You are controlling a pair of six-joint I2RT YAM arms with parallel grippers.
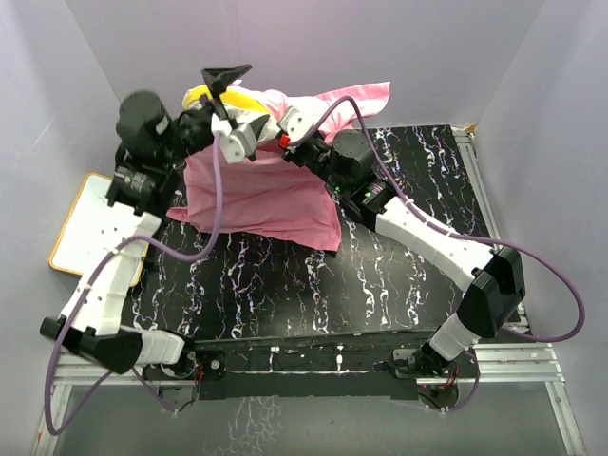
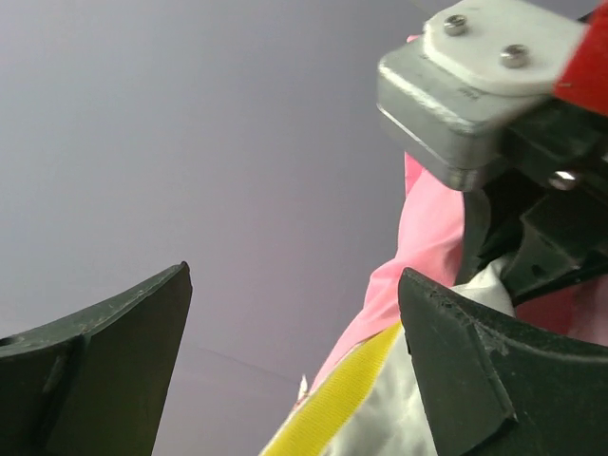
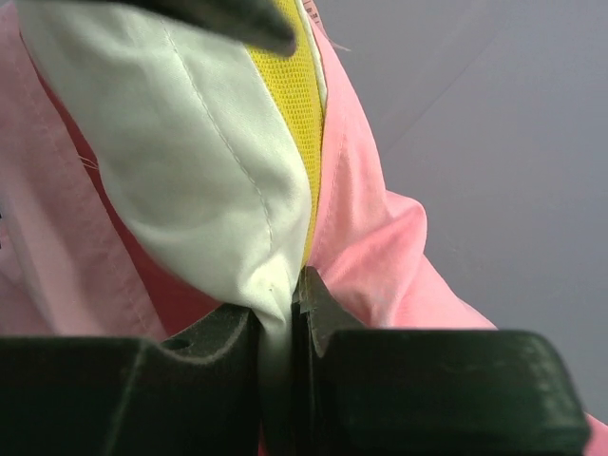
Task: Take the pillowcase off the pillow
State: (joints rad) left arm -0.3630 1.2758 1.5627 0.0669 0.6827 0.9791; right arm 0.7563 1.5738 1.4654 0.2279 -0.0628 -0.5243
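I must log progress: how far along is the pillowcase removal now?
Done: one white, yellow-banded corner of the pillow is out of the pillowcase. In hand: the right gripper pinches that corner, lifted; the left gripper is open, empty. Left: the pillowcase, hanging to the table, must come off fully.

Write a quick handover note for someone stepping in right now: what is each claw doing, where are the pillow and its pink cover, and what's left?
Left claw: open, empty, in the air beside the pillow.
Right claw: shut on a white corner of the pillow, holding it above the table.
Pink cover: hangs from the pillow, draping down to the table.
Done: one pillow end pokes out.
Left: pull the cover off completely.
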